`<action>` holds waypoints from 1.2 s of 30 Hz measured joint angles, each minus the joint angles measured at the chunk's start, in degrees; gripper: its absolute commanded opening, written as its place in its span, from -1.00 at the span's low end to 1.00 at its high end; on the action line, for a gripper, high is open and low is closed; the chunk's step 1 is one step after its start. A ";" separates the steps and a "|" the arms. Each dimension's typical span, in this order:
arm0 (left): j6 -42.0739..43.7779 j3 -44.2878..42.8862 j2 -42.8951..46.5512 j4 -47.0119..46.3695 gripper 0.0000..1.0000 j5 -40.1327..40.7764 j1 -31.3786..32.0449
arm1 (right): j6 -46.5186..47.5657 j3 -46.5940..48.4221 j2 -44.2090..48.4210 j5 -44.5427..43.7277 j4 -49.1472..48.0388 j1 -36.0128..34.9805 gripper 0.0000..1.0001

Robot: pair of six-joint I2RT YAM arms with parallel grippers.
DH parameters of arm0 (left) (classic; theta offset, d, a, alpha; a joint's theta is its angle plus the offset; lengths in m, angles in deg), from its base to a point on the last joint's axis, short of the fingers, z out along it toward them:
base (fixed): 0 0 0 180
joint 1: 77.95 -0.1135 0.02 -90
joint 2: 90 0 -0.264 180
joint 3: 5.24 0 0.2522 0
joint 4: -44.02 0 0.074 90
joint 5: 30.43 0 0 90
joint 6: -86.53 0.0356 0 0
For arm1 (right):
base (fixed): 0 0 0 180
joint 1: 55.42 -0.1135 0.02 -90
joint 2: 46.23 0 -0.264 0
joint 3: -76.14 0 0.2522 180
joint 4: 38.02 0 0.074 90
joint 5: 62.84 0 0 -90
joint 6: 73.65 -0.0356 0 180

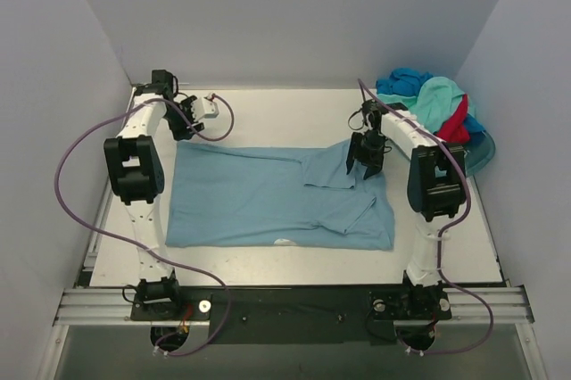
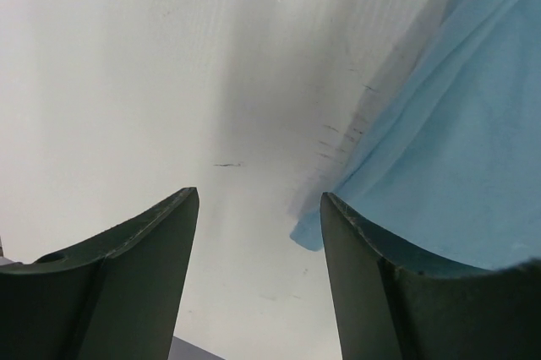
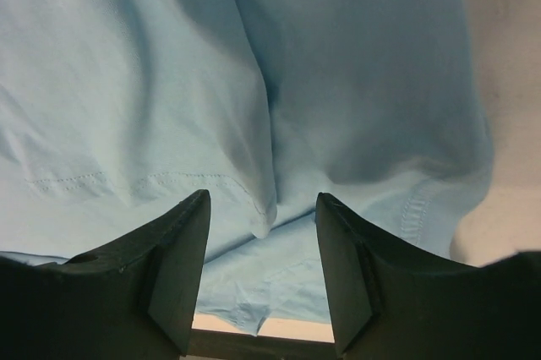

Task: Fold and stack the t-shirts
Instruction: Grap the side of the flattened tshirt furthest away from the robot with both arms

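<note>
A light sky-blue t-shirt (image 1: pixel 268 197) lies spread flat on the white table, its right sleeve folded inward over the body. My right gripper (image 1: pixel 365 163) hangs open just above that folded sleeve; in the right wrist view the sleeve's hem corner (image 3: pixel 264 226) sits between the open fingers (image 3: pixel 173 267), not pinched. My left gripper (image 1: pixel 190 118) is open and empty above bare table at the shirt's far left corner, which shows in the left wrist view (image 2: pixel 308 233) beside the right finger (image 2: pixel 363 275). More t-shirts, mint-green (image 1: pixel 439 99), red (image 1: pixel 457 123) and deeper blue (image 1: pixel 400 84), lie heaped at the far right.
The heap of shirts rests in a translucent teal tub (image 1: pixel 482 155) at the table's far right corner. Grey walls close the table on three sides. Purple cables loop beside both arms. A metal rail (image 1: pixel 285 304) runs along the near edge.
</note>
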 measured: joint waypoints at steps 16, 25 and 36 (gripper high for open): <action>9.18 -14.60 -10.86 17.79 0.32 -0.04 0.55 | -0.55 3.45 -5.42 3.28 -0.68 -1.51 -0.50; 14.16 -18.27 -11.58 22.80 0.29 0.42 1.11 | -0.39 3.45 -5.42 3.65 -0.70 -1.42 -1.00; 17.20 -18.38 -12.61 23.54 0.32 5.40 1.81 | -0.37 3.48 -5.18 4.26 -0.68 -0.96 -1.00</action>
